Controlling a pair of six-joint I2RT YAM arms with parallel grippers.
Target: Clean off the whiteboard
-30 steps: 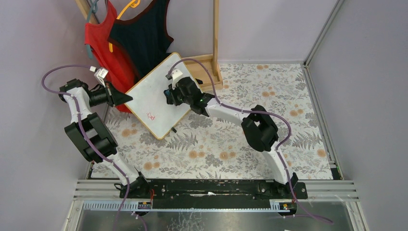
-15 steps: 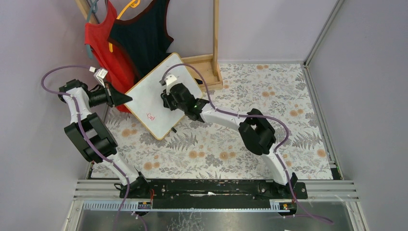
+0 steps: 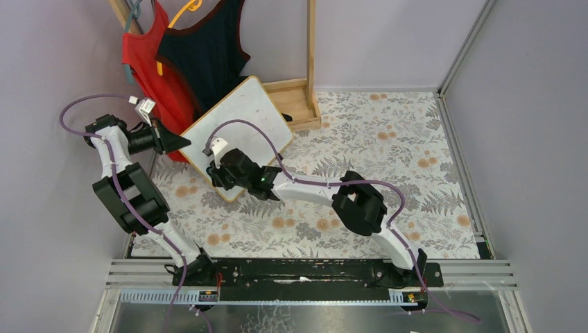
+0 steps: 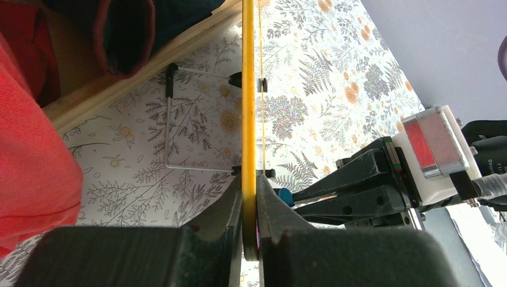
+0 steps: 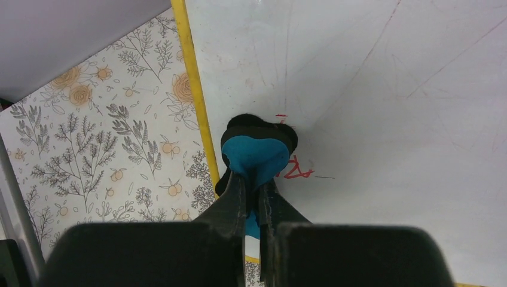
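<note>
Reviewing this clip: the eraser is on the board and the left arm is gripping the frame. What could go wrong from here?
1. The left gripper pinches only the thin edge of the whiteboard; wiping pressure might twist the board or make it slip.
2. The blue eraser, squashed in the right gripper, sits close to the frame; a stroke could run off the edge and miss the red marks.

White arm links (image 3: 303, 189), bulky black joint housings (image 3: 359, 206), looping purple cables (image 3: 78, 104).
</note>
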